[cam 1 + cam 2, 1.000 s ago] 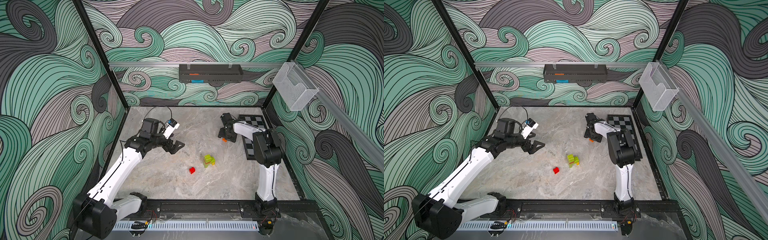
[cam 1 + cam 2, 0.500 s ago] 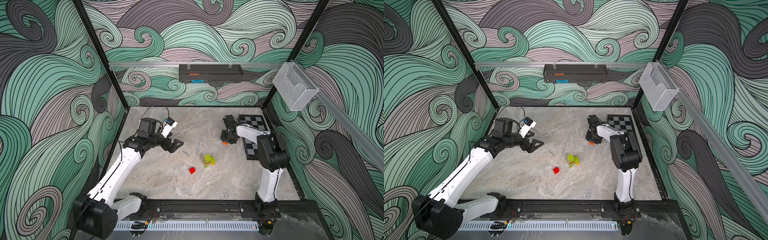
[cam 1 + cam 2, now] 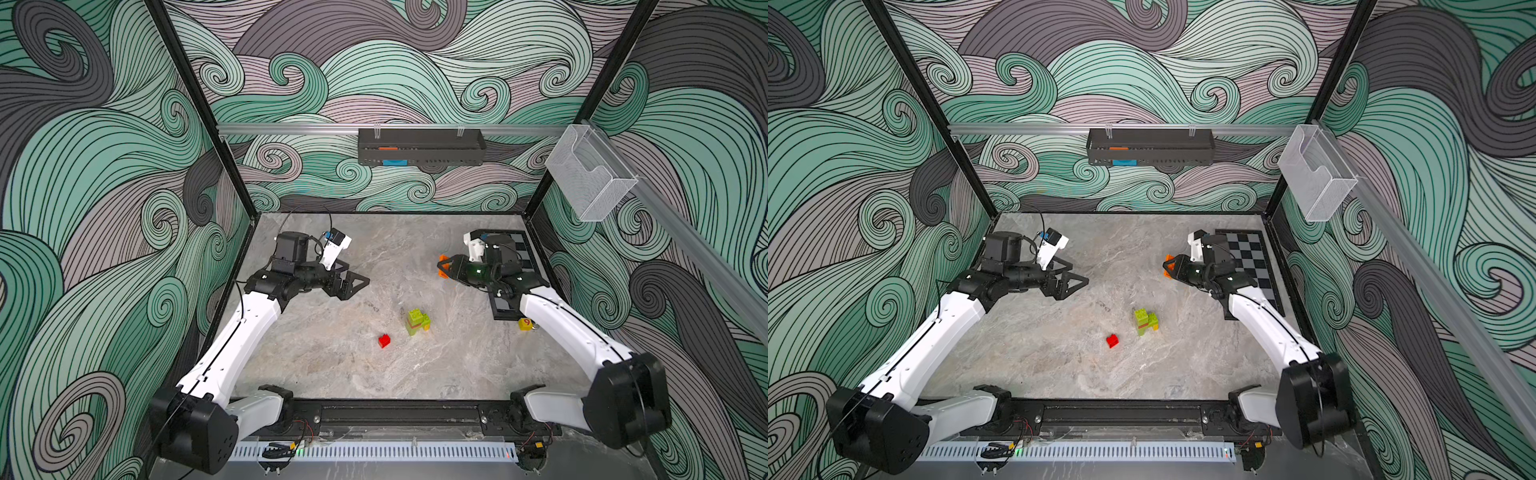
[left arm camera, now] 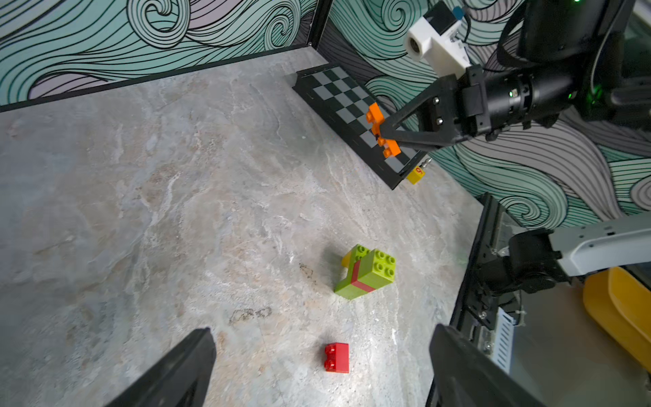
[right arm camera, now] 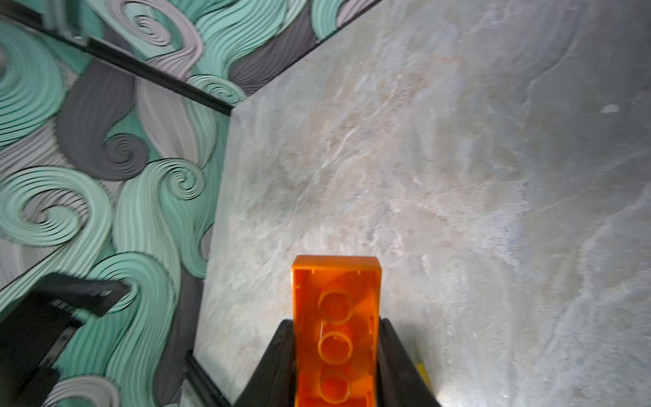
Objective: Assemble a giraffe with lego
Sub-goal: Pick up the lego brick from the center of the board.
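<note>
The giraffe [image 3: 417, 322] [image 3: 1145, 322] [image 4: 366, 275] is a small stack of lime green lego with a red layer and a yellow brick at its right side, standing mid-table. A loose red brick [image 3: 384, 340] [image 3: 1112, 340] [image 4: 337, 357] lies just left of it. My right gripper [image 3: 446, 266] [image 3: 1170, 266] [image 4: 382, 135] [image 5: 336, 322] is shut on the long orange brick [image 3: 443, 262] [image 3: 1168, 262] [image 4: 374, 116] [image 5: 336, 282], held above the table with its hollow underside towards the right wrist camera. My left gripper [image 3: 353, 286] [image 3: 1073, 286] [image 4: 322, 331] hangs open and empty over the left half, apart from every brick.
A black chequered board [image 3: 527, 245] [image 3: 1246, 253] [image 4: 338, 91] lies along the right wall. A small yellow cube [image 3: 525, 323] [image 4: 415, 174] sits at its near corner. A black tray [image 3: 419, 145] and a clear basket [image 3: 590, 174] hang on the walls.
The right gripper has shut on the orange brick and lifted it off the table, while that arm's elbow swung out to the front right. The left arm drew back slightly, still open.
</note>
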Action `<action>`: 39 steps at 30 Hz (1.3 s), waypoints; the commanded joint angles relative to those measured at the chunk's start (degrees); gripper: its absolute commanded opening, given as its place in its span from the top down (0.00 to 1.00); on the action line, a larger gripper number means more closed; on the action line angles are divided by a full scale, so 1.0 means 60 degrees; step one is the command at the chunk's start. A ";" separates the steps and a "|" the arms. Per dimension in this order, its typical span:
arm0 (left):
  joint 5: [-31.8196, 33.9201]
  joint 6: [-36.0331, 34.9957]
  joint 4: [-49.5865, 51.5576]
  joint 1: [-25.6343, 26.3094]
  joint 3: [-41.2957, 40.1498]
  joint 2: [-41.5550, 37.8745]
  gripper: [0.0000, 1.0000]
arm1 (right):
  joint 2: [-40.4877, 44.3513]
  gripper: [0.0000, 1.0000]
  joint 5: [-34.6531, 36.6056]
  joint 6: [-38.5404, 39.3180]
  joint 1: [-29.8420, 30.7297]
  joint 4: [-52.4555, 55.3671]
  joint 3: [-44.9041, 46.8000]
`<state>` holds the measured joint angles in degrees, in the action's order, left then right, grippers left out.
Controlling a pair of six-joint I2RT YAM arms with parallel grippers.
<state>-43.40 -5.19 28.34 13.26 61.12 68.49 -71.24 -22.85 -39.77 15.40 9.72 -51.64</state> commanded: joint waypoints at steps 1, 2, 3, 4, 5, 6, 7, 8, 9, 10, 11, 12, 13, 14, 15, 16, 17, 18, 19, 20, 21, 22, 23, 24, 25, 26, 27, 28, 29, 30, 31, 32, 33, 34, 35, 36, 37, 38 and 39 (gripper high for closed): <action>-0.1375 0.1028 -0.0502 0.0065 0.0756 0.0510 0.02 | 0.0967 0.86 -0.1792 -0.1809 -0.0007 -0.3427 0.1011; -0.1557 0.1314 -0.0601 0.0164 0.0920 0.0653 0.02 | 0.1194 0.87 -0.1888 -0.2303 -0.0004 -0.4196 0.1308; -0.1634 0.1465 -0.0648 0.0308 0.1085 0.0759 0.02 | 0.1349 0.89 -0.1883 -0.2700 0.0001 -0.4511 0.1434; -0.1590 0.1437 -0.0619 0.0471 0.1241 0.0805 0.02 | 0.1447 0.90 -0.1875 -0.3036 0.0019 -0.4692 0.1491; -0.1445 0.1159 -0.0460 0.0701 0.1451 0.0845 0.02 | 0.1498 0.91 -0.1861 -0.3445 0.0040 -0.4909 0.1564; -0.1223 0.0643 -0.0156 0.0971 0.1701 0.0882 0.02 | 0.1530 0.91 -0.1802 -0.3928 0.0062 -0.5131 0.1663; -0.0905 0.0070 0.0195 0.1219 0.1948 0.0932 0.02 | 0.1556 0.91 -0.1724 -0.4448 0.0090 -0.5470 0.1785; -0.0338 -0.0698 0.0616 0.1534 0.2271 0.1015 0.02 | 0.1592 0.91 -0.1536 -0.5068 0.0144 -0.5979 0.1995; 0.0345 -0.1492 0.1021 0.1923 0.2571 0.1095 0.02 | 0.1633 0.91 -0.1240 -0.5627 0.0270 -0.6493 0.2228; 0.0844 -0.2198 0.1312 0.2238 0.2812 0.1203 0.02 | 0.1675 0.91 -0.0957 -0.6029 0.0396 -0.6876 0.2372; 0.1326 -0.2891 0.1530 0.2567 0.3060 0.1325 0.02 | 0.1724 0.91 -0.0678 -0.6330 0.0563 -0.7144 0.2476; 0.1713 -0.3354 0.1622 0.2829 0.3232 0.1423 0.02 | 0.1750 0.91 -0.0445 -0.6495 0.0734 -0.7212 0.2490; 0.2075 -0.3792 0.1634 0.3102 0.3408 0.1537 0.02 | 0.1797 0.91 -0.0202 -0.6625 0.0918 -0.7204 0.2474; 0.2351 -0.4196 0.1593 0.3360 0.3554 0.1644 0.02 | 0.1835 0.91 0.0055 -0.6736 0.1100 -0.7194 0.2458; 0.2605 -0.4513 0.1538 0.3576 0.3689 0.1750 0.02 | 0.1878 0.91 0.0315 -0.6846 0.1267 -0.7205 0.2473; 0.2873 -0.4849 0.1539 0.3835 0.3870 0.1891 0.02 | 0.1926 0.91 0.0650 -0.6989 0.1449 -0.7276 0.2514; 0.3134 -0.5096 0.1537 0.4042 0.4042 0.2037 0.03 | 0.1980 0.91 0.0996 -0.7139 0.1628 -0.7361 0.2584; 0.3332 -0.5204 0.1487 0.4218 0.4180 0.2103 0.04 | 0.2021 0.92 0.1311 -0.7267 0.1789 -0.7427 0.2643; 0.3569 -0.5228 0.1352 0.4390 0.4291 0.2325 0.04 | 0.2072 0.92 0.1629 -0.7367 0.1933 -0.7477 0.2684; 0.3779 -0.5151 0.1165 0.4507 0.4367 0.2486 0.05 | 0.2087 0.92 0.1856 -0.7482 0.2050 -0.7504 0.2709; 0.3903 -0.5055 0.1029 0.4589 0.4452 0.2589 0.06 | 0.2089 0.92 0.2001 -0.7556 0.2149 -0.7529 0.2725; 0.4025 -0.4898 0.0927 0.4655 0.4577 0.2702 0.08 | 0.2089 0.92 0.2098 -0.7605 0.2206 -0.7555 0.2714; 0.4081 -0.4712 0.0840 0.4700 0.4706 0.2809 0.09 | 0.2074 0.92 0.2117 -0.7617 0.2243 -0.7553 0.2684; 0.4083 -0.4568 0.0768 0.4730 0.4799 0.2885 0.10 | 0.2074 0.92 0.2129 -0.7636 0.2286 -0.7526 0.2668; 0.4069 -0.4425 0.0703 0.4773 0.4891 0.2971 0.12 | 0.2076 0.92 0.2156 -0.7645 0.2325 -0.7544 0.2649; 0.4081 -0.4281 0.0657 0.4806 0.4992 0.3053 0.13 | 0.2076 0.92 0.2168 -0.7640 0.2365 -0.7550 0.2634; 0.4072 -0.4161 0.0639 0.4832 0.5098 0.3118 0.14 | 0.2082 0.92 0.2172 -0.7648 0.2390 -0.7550 0.2630; 0.4030 -0.4055 0.0651 0.4849 0.5195 0.3172 0.16 | 0.2086 0.92 0.2187 -0.7644 0.2399 -0.7562 0.2635; 0.3975 -0.3972 0.0639 0.4865 0.5283 0.3217 0.17 | 0.2089 0.92 0.2185 -0.7653 0.2405 -0.7566 0.2643; 0.3920 -0.3901 0.0660 0.4880 0.5357 0.3260 0.18 | 0.2109 0.92 0.2199 -0.7657 0.2411 -0.7557 0.2643; 0.3780 -0.3860 0.0714 0.4895 0.5456 0.3301 0.19 | 0.2116 0.92 0.2219 -0.7680 0.2424 -0.7563 0.2659; 0.3625 -0.3832 0.0765 0.4909 0.5506 0.3341 0.20 | 0.2133 0.92 0.2240 -0.7679 0.2431 -0.7566 0.2679; 0.3492 -0.3811 0.0792 0.4924 0.5541 0.3364 0.21 | 0.2133 0.92 0.2241 -0.7669 0.2432 -0.7549 0.2677; 0.3354 -0.3794 0.0821 0.4960 0.5558 0.3387 0.22 | 0.2145 0.92 0.2246 -0.7667 0.2437 -0.7537 0.2669; 0.3294 -0.3793 0.0843 0.5011 0.5560 0.3408 0.23 | 0.2140 0.92 0.2257 -0.7665 0.2456 -0.7535 0.2664; 0.3278 -0.3779 0.0842 0.5048 0.5560 0.3431 0.23 | 0.2134 0.92 0.2258 -0.7652 0.2466 -0.7523 0.2649; 0.3296 -0.3778 0.0829 0.5096 0.5573 0.3460 0.23 | 0.2133 0.92 0.2263 -0.7639 0.2471 -0.7487 0.2631; 0.3334 -0.3791 0.0816 0.5138 0.5587 0.3493 0.24 | 0.2133 0.92 0.2262 -0.7628 0.2498 -0.7479 0.2620; 0.3410 -0.3793 0.0789 0.5165 0.5603 0.3522 0.25 | 0.2122 0.92 0.2263 -0.7602 0.2520 -0.7464 0.2604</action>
<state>-21.87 -28.75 33.34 43.48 92.90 88.36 -59.22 -10.28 -85.54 29.95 -33.74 -35.81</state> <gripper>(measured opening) 0.751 0.325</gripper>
